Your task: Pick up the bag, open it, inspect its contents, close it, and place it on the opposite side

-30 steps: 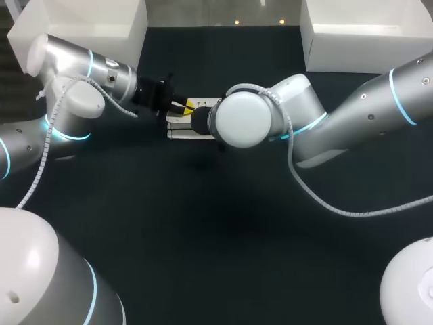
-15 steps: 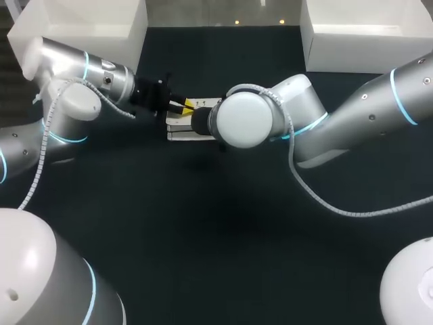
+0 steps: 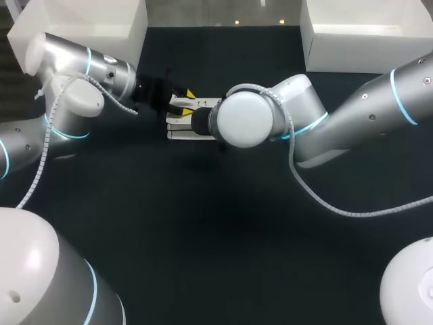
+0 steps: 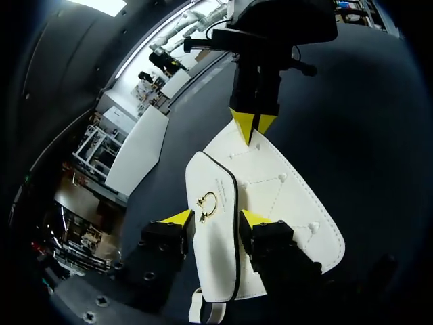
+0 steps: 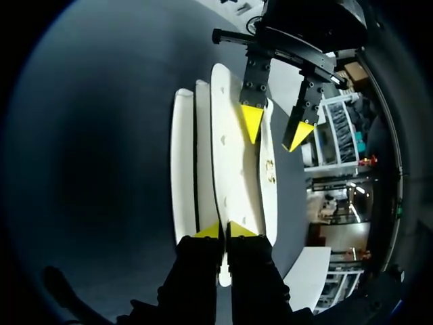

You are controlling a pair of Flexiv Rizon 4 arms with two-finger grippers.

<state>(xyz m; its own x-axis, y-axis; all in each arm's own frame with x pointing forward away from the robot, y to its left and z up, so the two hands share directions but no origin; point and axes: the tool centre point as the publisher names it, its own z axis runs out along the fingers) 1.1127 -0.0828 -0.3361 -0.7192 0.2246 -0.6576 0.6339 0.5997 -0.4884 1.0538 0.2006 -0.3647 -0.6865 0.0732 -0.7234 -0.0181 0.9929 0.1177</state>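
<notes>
From above, a white leather-look bag lies flat on the dark desk, near the far edge and a little left of the middle. The left hand sits at its far-left end. The right arm lies over the other end and hides what is beneath it. Two white open bins stand at the far corners, well apart from the bag and in nobody's way.

In the left wrist view, the left hand stands open and grips nothing. Its tips straddle the black-edged front flap, with the gold ring clasp between them. Ahead of it, the right hand pinches the bag's opposite end.

In the right wrist view, the right hand's tips are almost together, closed on a thin middle panel among several stacked panels.

The bag looks light, with stiffish panels that fan apart and a smooth, probably slippery skin. The flap edge near the clasp seems the best hold. With both hands this close together, crowding is the likely risk.
</notes>
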